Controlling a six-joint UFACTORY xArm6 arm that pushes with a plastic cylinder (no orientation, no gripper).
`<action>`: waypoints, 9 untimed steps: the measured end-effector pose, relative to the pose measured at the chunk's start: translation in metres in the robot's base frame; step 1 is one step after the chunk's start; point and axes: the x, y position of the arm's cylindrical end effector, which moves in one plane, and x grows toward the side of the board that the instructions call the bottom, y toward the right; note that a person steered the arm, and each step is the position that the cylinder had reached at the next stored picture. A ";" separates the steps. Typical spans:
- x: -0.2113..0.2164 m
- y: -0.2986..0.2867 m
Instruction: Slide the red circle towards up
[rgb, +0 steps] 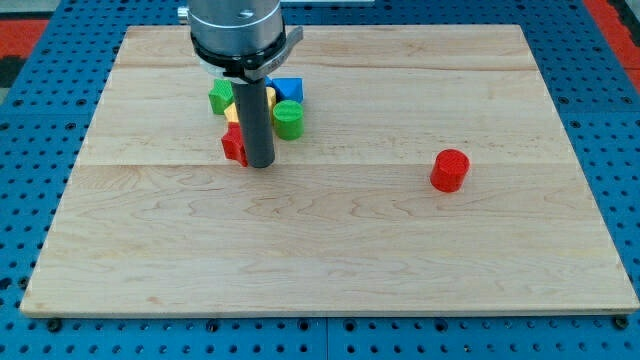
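The red circle (450, 170) is a short red cylinder standing alone on the wooden board (330, 250), right of centre. My tip (261, 163) is at the lower end of the dark rod, far to the left of the red circle. The tip sits right beside another red block (234, 146), whose shape is partly hidden by the rod.
A cluster of blocks sits behind the rod near the view's top left: a green cylinder (289, 118), a green block (221, 97), a blue block (289, 90) and a yellow block (232, 113), partly hidden. Blue pegboard (30, 150) surrounds the board.
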 end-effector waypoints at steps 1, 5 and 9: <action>-0.008 0.014; 0.004 0.339; 0.051 0.230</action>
